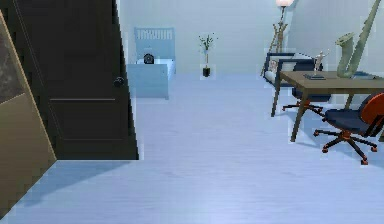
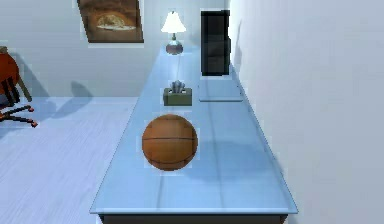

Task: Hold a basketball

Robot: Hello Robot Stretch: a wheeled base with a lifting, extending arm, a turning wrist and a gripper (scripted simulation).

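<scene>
An orange-brown basketball (image 2: 169, 143) rests on a long pale blue tabletop (image 2: 240, 160) in the arm side view, near the table's close end and a little left of the picture's middle. It stands alone, apart from the other things farther along the table.
Farther along that table are a small box-like thing (image 2: 178, 94), a table lamp (image 2: 174, 28), a black upright box (image 2: 214, 42) and a flat pad (image 2: 220, 92). The forward view has a dark open door (image 1: 75, 80) at left, a desk (image 1: 330, 85) with office chairs (image 1: 350, 125) at right, and bare floor between.
</scene>
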